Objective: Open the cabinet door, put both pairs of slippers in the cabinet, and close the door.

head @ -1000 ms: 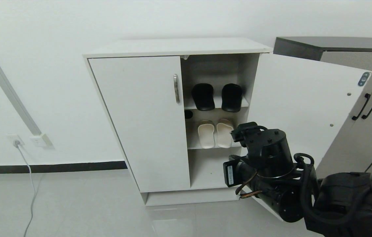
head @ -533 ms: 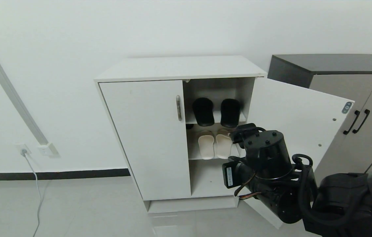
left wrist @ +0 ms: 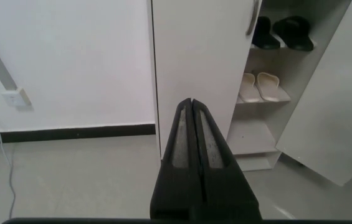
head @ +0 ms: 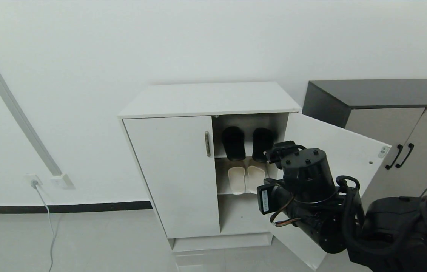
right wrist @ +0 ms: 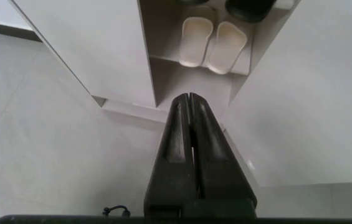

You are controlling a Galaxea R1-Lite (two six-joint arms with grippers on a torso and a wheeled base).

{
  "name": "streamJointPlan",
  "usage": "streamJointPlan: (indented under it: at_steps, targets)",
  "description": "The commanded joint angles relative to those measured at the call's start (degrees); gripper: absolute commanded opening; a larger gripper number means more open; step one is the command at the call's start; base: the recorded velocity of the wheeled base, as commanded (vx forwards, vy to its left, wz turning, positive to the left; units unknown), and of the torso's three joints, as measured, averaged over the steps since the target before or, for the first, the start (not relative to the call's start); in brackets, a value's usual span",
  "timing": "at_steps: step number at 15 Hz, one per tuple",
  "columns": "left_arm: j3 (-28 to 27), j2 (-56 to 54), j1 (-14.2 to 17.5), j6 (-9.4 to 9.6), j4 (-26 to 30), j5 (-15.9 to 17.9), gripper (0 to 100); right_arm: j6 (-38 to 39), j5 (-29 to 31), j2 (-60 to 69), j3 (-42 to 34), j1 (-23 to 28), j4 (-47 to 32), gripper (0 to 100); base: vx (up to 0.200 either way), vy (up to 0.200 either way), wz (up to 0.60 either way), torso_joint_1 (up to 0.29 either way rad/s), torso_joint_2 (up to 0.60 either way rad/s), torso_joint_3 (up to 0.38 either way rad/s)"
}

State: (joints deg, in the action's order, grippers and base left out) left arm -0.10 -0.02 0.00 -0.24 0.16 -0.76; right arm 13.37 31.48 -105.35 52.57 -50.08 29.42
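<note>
door (head: 341,147): swung open, right of centre | black slippers (head: 233,142) above white slippers (head: 255,177), inside cabinet (head: 209,98), mid-frame | left tool (left wrist: 192,124), right tool (right wrist: 191,124): both pressed together, empty | door likely light, stiff, hinged; push outer face near free edge

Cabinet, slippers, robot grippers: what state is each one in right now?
Right cabinet door: open, swung outward.
Left cabinet door: shut.
Black slippers: on the upper shelf inside.
White slippers: on the middle shelf inside.
Left gripper: fingers shut, empty.
Right gripper: fingers shut, empty.
Grey cabinet: both doors shut.
</note>
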Motion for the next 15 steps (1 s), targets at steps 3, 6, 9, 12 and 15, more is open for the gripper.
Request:
streamJointPlan:
  at_steps: [3,6,9,12,15]
  targets:
    - [0.01,0.02,0.00,-0.02,0.02,-0.04,0,-0.01,0.16,0.23,-0.01,-0.02,0.12,0,0.000,0.000,0.00,0.209,-0.52,-0.320]
    - [0.01,0.02,0.00,-0.02,0.02,-0.04,0,0.07,0.16,0.50,-0.36,-0.02,0.12,0,0.000,0.000,0.00,0.227,-0.54,-0.323]
    - [0.01,0.02,0.00,-0.02,0.02,-0.04,0,0.07,0.16,0.50,-0.36,-0.02,0.12,0,0.000,0.000,0.00,0.238,-0.56,-0.326]
    - [0.01,0.02,0.00,-0.02,0.02,-0.04,0,0.07,0.16,0.50,-0.45,-0.02,0.12,0,0.000,0.000,0.00,0.261,-0.59,-0.338]
    - [0.01,0.02,0.00,-0.02,0.02,-0.04,0,0.07,0.16,0.50,-0.45,-0.02,0.12,0,0.000,0.000,0.00,0.233,-0.53,-0.295]
